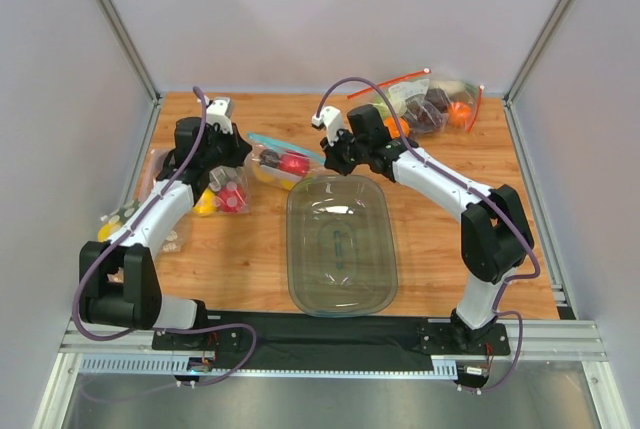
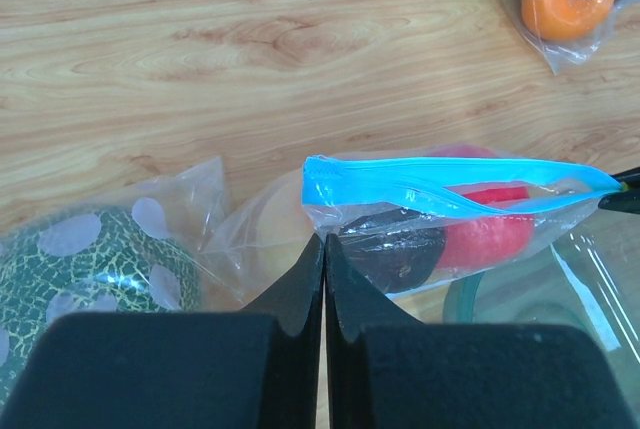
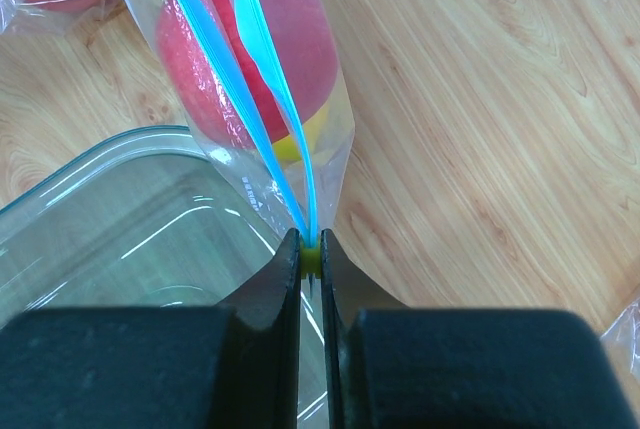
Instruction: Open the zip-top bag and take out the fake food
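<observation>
The bench [image 1: 440, 239] has bare wood at its near right, while a bag with red zip strips [image 1: 430, 104] fills the far right corner and another filled bag [image 1: 215, 199] crowds the left; the clear tub [image 1: 293, 249] sits mid-bench with its far rim just beside the work, so I judge the roomiest way out for anything lifted is down into it or toward the bare right; the zip-top bag [image 1: 280, 161] hangs stretched between the two arms at the tub's far-left rim; I judge it light, limp and slick, a film that will crumple or slide unless pinched at the stiffer seam; the fake food [image 2: 490, 239] inside, red and dark pieces showing, looks hard, smooth and apt to roll; the blue zip strip [image 2: 450, 174] shows its two lips parted midway; the left gripper [image 2: 324, 244] is closed on film just below one end of the strip; the right gripper [image 3: 311, 244] is clamped on the other end.
</observation>
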### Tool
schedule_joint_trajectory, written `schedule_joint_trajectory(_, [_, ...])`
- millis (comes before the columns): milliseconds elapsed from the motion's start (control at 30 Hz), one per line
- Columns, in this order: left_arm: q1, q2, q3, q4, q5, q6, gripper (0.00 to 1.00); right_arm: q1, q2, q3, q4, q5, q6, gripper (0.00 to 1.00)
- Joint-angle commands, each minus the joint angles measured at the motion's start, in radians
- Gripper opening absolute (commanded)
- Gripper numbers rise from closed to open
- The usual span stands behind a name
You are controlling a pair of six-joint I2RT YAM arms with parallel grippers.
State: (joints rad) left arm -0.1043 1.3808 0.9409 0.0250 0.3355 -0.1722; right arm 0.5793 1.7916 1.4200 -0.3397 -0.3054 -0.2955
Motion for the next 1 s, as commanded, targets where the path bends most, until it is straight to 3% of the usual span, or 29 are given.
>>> schedule_joint_trajectory(0, [0.028, -0.020, 0.050, 0.027, -0.086, 0.036, 0.00, -0.022, -0.028, -0.013, -0.111, 0.089, 0.004, 0.00])
schedule_joint_trajectory(167, [0.028, -0.029, 0.038, 0.061, -0.027, 0.028, 0.00, -0.022, -0.047, -0.010, -0.116, 0.088, 0.013, 0.04])
schedule_joint_trajectory(300, [0.028, -0.054, 0.042, 0.038, 0.022, 0.048, 0.00, -0.022, -0.061, 0.006, -0.099, 0.031, 0.045, 0.20])
schedule_joint_trajectory(333, [0.028, -0.057, 0.044, 0.026, 0.025, 0.054, 0.00, -0.022, -0.063, 0.020, -0.097, 0.017, 0.058, 0.32])
schedule_joint_trajectory(433, [0.028, -0.051, 0.047, 0.023, 0.045, 0.065, 0.00, -0.024, -0.075, 0.037, -0.088, -0.026, 0.076, 0.51])
schedule_joint_trajectory(533, [0.028, -0.037, 0.042, 0.041, 0.097, 0.063, 0.00, -0.024, -0.096, 0.054, -0.049, -0.023, 0.087, 0.86])
schedule_joint_trajectory(567, [0.028, -0.031, 0.042, 0.046, 0.106, 0.065, 0.00, -0.022, -0.101, 0.071, -0.042, -0.021, 0.087, 0.90])
schedule_joint_trajectory(767, [0.028, -0.031, 0.045, 0.044, 0.152, 0.077, 0.00, -0.022, -0.089, 0.148, 0.025, -0.047, 0.102, 0.92])
schedule_joint_trajectory(967, [0.028, -0.051, 0.048, 0.015, 0.158, 0.099, 0.00, -0.022, -0.023, 0.230, 0.068, -0.093, 0.121, 0.88])
